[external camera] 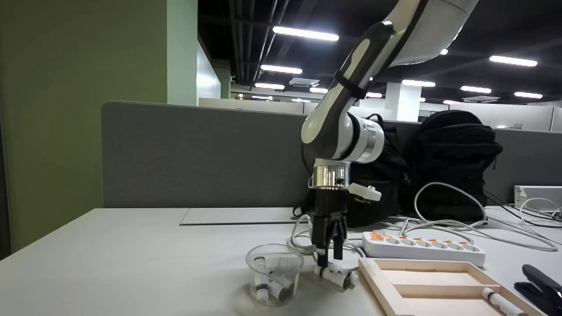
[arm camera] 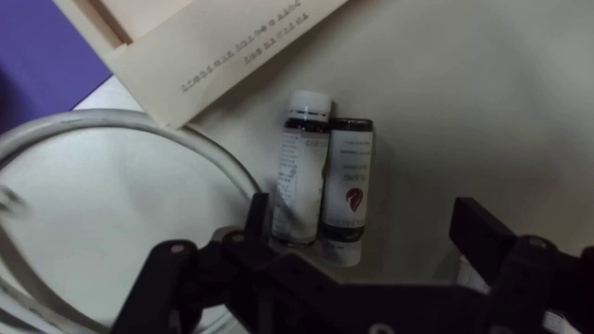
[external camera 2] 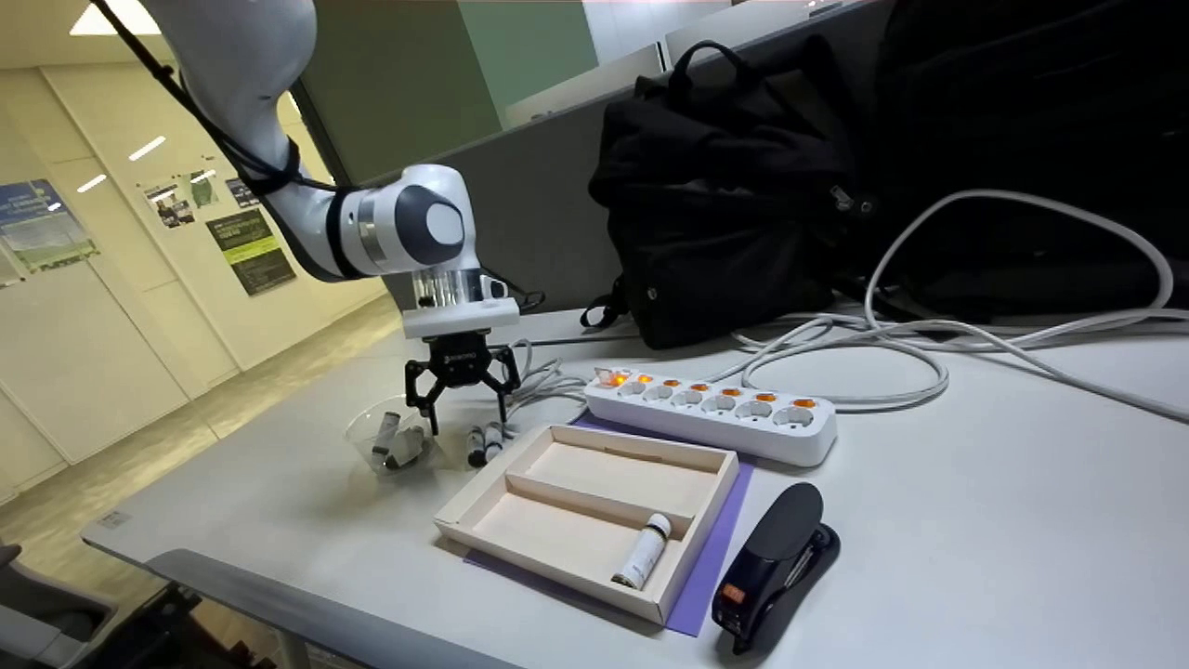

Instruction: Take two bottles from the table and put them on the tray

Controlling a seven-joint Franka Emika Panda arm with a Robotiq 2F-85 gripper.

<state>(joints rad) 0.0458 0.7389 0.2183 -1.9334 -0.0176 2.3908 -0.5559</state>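
Note:
Two small bottles with white labels [arm camera: 300, 181] [arm camera: 347, 181] lie side by side on the pale table [external camera: 131, 263], caps at opposite ends. They also show in both exterior views [external camera: 337, 276] [external camera 2: 476, 446], between the cup and the tray. My gripper [arm camera: 361, 202] is open and empty above them; its left finger is beside the left bottle, its right finger well apart from the right bottle. It points down in both exterior views [external camera: 330, 261] [external camera 2: 468, 427]. The beige wooden tray [external camera 2: 548, 574] has two compartments; another bottle [external camera 2: 644, 553] lies in the nearer one.
A clear cup [external camera: 250, 261] holding several bottles stands close beside the gripper. A white power strip [external camera 2: 711, 413] with cables lies behind the tray. A black stapler-like tool [external camera 2: 776, 567] lies beside the tray. A purple sheet [external camera 2: 706, 576] is under the tray. Black backpacks [external camera: 452, 162] stand behind.

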